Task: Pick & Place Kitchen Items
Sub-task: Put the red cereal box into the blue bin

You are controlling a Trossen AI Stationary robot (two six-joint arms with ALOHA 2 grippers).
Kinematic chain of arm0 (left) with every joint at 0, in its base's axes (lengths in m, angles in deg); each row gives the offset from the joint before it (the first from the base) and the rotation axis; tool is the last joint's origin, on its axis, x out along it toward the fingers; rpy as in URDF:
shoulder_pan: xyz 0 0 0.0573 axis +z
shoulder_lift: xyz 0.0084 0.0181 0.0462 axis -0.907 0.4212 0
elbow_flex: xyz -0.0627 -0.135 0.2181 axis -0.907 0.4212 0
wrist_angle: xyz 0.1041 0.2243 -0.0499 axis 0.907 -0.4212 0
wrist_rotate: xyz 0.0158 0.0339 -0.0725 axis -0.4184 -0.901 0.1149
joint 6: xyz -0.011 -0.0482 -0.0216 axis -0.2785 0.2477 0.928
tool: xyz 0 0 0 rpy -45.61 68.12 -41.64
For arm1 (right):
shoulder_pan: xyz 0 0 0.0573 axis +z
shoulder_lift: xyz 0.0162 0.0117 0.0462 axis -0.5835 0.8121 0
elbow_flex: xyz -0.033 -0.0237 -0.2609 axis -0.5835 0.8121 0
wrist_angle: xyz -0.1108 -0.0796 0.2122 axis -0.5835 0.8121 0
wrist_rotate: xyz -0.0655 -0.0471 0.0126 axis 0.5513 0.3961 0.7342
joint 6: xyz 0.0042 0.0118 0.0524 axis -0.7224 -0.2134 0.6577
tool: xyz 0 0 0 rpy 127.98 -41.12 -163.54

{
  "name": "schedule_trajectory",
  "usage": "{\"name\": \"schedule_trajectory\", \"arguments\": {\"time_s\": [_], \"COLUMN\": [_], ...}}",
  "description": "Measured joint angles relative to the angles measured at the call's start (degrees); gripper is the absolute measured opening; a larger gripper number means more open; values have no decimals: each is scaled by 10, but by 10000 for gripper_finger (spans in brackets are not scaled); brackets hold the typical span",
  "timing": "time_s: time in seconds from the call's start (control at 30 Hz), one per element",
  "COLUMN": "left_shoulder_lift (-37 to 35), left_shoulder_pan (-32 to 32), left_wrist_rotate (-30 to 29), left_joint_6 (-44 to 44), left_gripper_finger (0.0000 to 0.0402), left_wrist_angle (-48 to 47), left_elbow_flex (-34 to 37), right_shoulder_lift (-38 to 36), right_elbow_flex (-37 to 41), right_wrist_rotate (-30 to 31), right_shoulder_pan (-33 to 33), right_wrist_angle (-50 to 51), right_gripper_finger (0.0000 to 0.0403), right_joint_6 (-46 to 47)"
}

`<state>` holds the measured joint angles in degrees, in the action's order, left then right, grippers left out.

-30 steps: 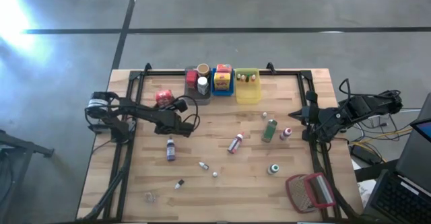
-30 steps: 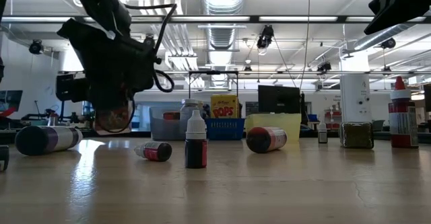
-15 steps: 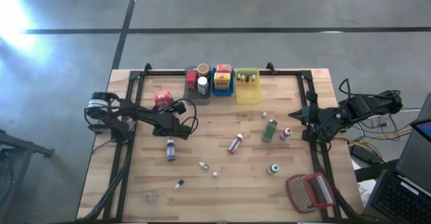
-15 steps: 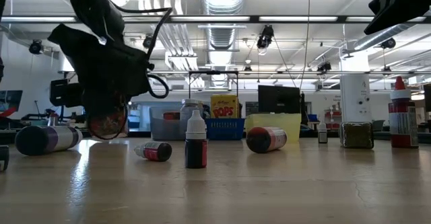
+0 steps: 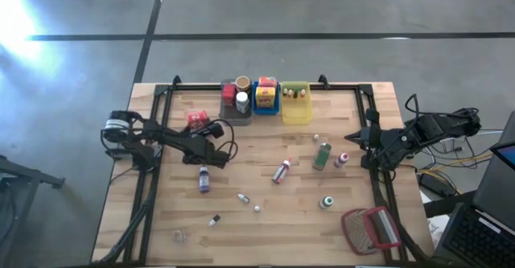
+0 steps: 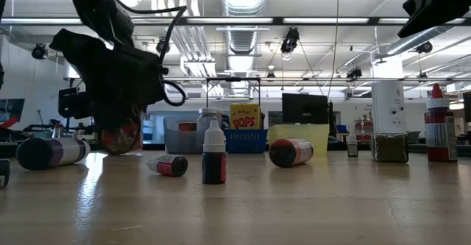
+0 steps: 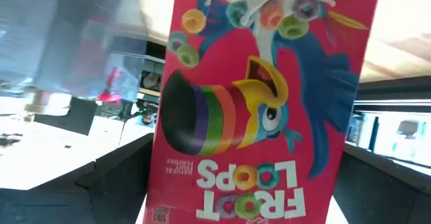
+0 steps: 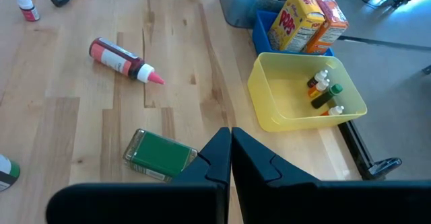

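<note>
A red cereal box (image 7: pixel 262 96) fills the left wrist view, printed side toward the camera and upside down. It stands at the table's left, far of the arm (image 5: pixel 195 119), with my left gripper (image 5: pixel 203 133) right against it. In the low view the box (image 6: pixel 121 138) shows below the dark hand, its lower end at the tabletop. Whether the gripper touches the box stays hidden. My right gripper (image 8: pixel 230 150) is shut and held high over the table's right edge (image 5: pixel 352 138), touching nothing. A green bottle (image 8: pixel 160 154) and a red-capped bottle (image 8: pixel 121 59) lie ahead of it.
Grey (image 5: pixel 235 99), blue (image 5: pixel 266 97) and yellow (image 5: pixel 295 101) bins stand at the far edge with groceries inside. A purple bottle (image 5: pixel 203 179) and small bottles (image 5: pixel 242 197), (image 5: pixel 327 202), (image 5: pixel 342 160) lie mid-table. A red-framed mesh object (image 5: pixel 370 229) sits at the near right corner.
My left gripper and the red cereal box have sunk a little; in the low view the box's lower end has come down to the tabletop. My right arm has kept still.
</note>
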<state>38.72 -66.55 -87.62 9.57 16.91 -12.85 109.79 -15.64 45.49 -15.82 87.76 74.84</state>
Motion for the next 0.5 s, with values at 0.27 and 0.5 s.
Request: {"name": "schedule_trajectory", "arguments": {"time_s": [0.27,0.5], "left_shoulder_lift": [0,0], "left_shoulder_pan": [-11,-35], "left_wrist_rotate": [-2,-24], "left_joint_6": [-15,-16], "left_gripper_finger": [400,400], "left_wrist_angle": [-1,-1], "left_elbow_flex": [-7,-7], "right_shoulder_lift": [0,0], "right_elbow_flex": [0,0], "right_wrist_rotate": [0,0], "right_shoulder_pan": [0,0], "right_wrist_angle": [0,0], "right_gripper_finger": [8,8], "right_joint_6": [0,0]}}
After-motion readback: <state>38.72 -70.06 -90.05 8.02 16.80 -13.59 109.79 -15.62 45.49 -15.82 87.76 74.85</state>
